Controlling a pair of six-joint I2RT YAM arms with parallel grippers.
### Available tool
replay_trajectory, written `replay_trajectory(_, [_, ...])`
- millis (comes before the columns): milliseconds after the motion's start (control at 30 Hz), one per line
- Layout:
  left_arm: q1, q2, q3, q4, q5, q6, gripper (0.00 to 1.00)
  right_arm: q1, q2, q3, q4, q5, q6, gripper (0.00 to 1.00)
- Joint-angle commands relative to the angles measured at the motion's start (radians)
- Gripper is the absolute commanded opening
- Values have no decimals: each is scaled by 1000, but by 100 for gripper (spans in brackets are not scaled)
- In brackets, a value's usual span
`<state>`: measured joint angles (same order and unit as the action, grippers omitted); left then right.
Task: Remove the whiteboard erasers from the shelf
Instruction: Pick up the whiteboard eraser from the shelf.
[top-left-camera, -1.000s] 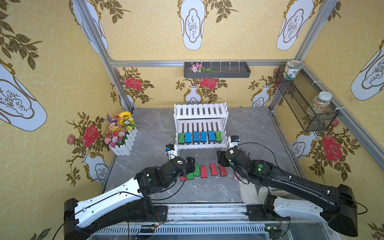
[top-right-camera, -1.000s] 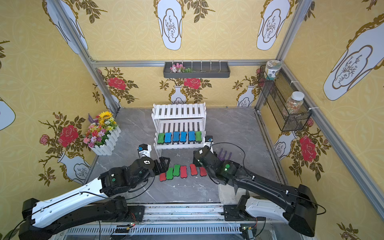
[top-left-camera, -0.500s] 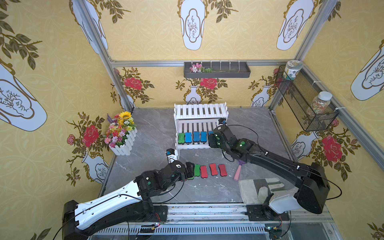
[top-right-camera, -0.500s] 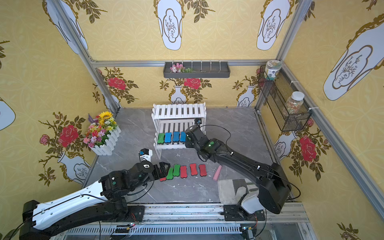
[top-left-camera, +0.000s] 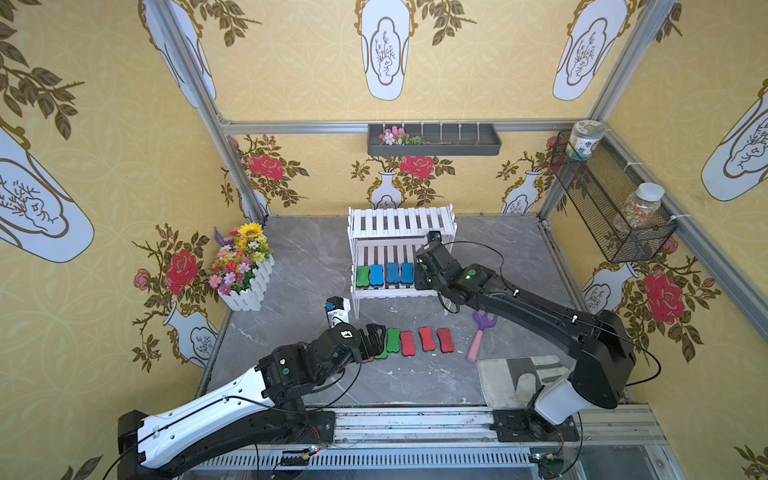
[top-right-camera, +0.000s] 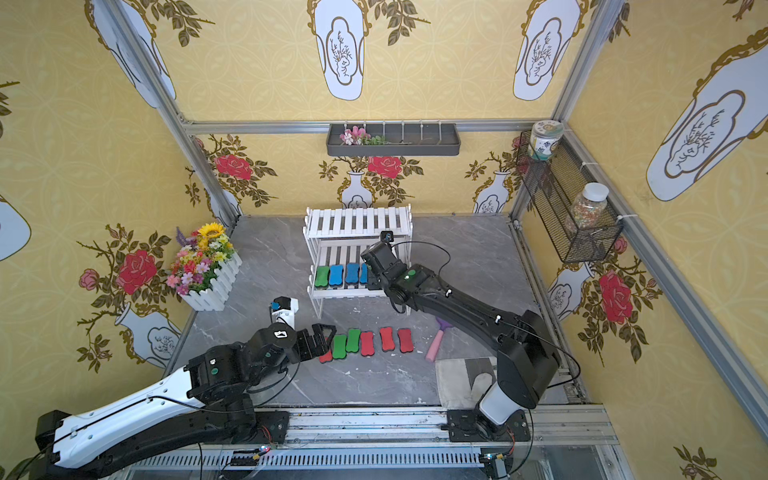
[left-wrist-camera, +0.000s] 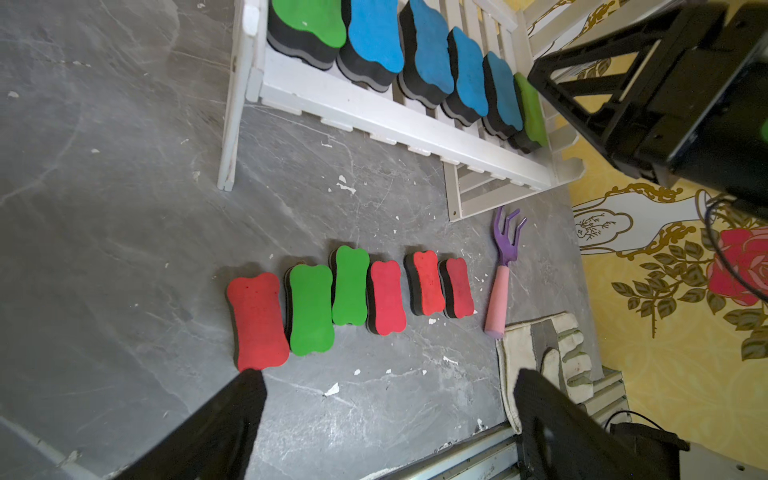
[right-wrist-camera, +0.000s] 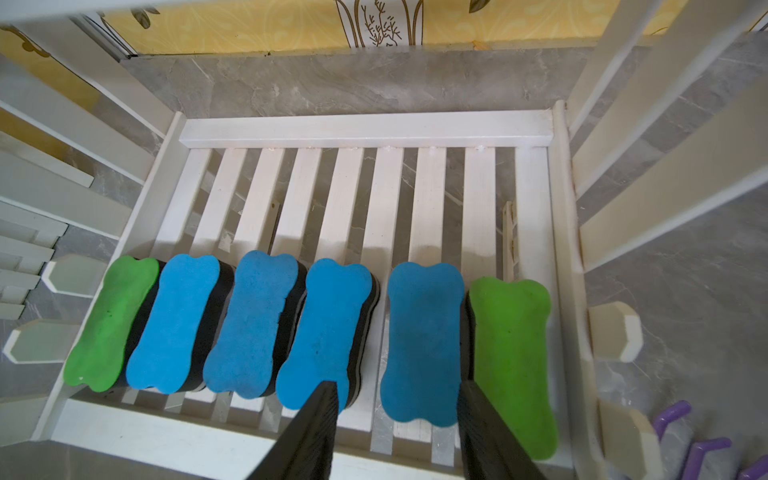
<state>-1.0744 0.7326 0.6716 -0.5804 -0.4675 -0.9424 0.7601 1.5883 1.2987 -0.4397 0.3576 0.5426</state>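
Black left hand (top-left-camera: 376, 340) hangs wide and empty over the counter (left-wrist-camera: 124, 208), well short of the shelf (right-wrist-camera: 166, 432). Its lower tier carries six whiteboard erasers (right-wrist-camera: 249, 324), green, four blue, green, long axes running front to back. The right hand (right-wrist-camera: 397, 388), half-open and clamping nothing, straddles the fifth, a blue eraser (right-wrist-camera: 422, 332), across its width. That arm is the nearer.

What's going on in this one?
Two robot arms are clearing whiteboard erasers off the white shelf. Six lie in a row on the table; six sit on the shelf's lower tier. The right tool straddles a blue eraser there, jaws apart, not yet gripping. The left tool hangs open by one end of the table row, holding nothing.
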Motion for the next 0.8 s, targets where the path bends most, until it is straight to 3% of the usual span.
replay_trajectory(0, [1,0,-5,-10,-6,5,99,-13,-9,-3,-29,53,2,49])
replay_trajectory(767, [0,-2,-6,-6,-1,4,99,-56,55,25,-77,77,11,44])
